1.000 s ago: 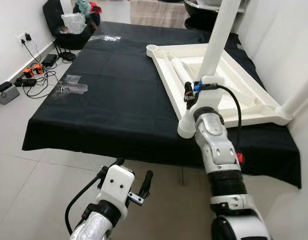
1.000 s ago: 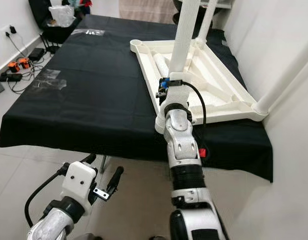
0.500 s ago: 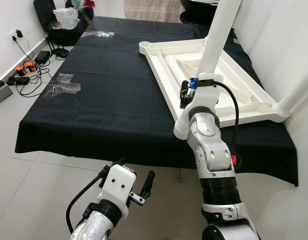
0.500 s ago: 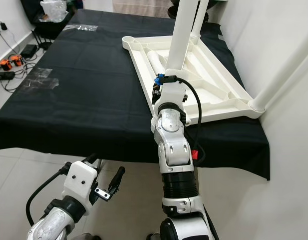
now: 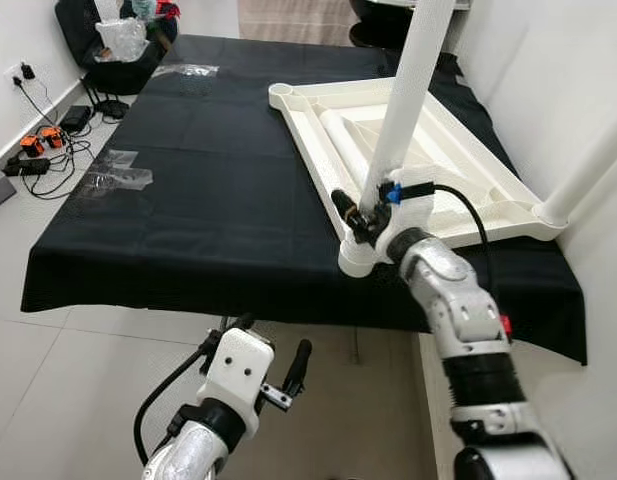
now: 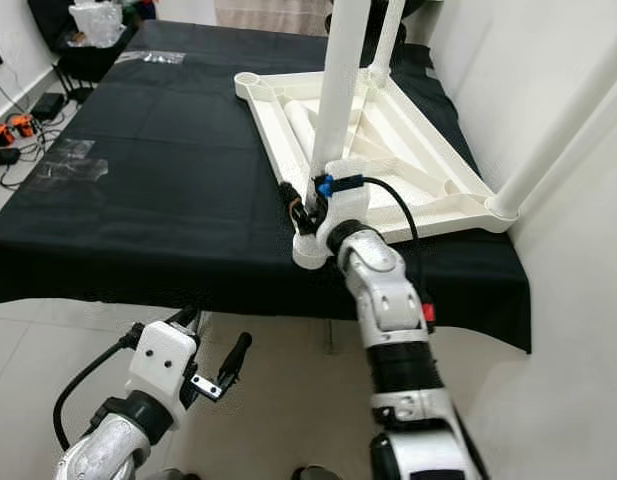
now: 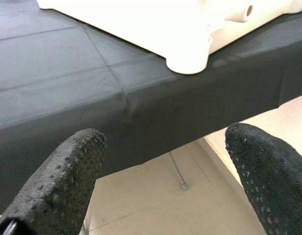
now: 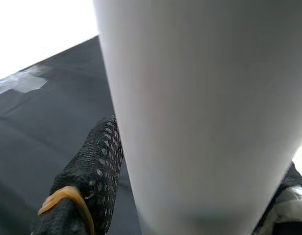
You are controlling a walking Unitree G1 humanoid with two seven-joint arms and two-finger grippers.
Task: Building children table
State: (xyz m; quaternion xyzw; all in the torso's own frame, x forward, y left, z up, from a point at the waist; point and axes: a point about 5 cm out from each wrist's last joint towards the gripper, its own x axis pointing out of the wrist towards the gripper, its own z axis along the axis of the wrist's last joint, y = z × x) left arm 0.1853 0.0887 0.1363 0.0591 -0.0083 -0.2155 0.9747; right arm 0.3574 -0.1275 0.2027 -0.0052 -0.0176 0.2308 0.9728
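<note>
The white children's table top (image 5: 493,195) lies upside down on the black-covered table (image 5: 188,200). A white table leg (image 5: 408,90) stands upright in its near corner socket (image 5: 353,262). My right gripper (image 5: 361,222) is shut on this leg just above the socket. In the right wrist view the leg (image 8: 199,112) sits between the black fingers (image 8: 87,186). Another upright leg (image 5: 588,170) rises at the right corner, and a loose leg (image 5: 340,140) lies inside the top. My left gripper (image 5: 266,362) hangs open in front of the table edge, its fingertips (image 7: 67,171) wide apart and holding nothing.
Strips of clear tape are stuck on the cloth at the left. Cables and chargers (image 5: 38,145) sit on the floor beyond the table's left edge. A black chair with a bag (image 5: 118,45) stands at the back left. A white wall (image 5: 568,60) runs close on the right.
My right forearm has swung out to the right and the wrist has turned, while the gripper stays on the leg's base. The camera has shifted slightly. The left arm has not moved.
</note>
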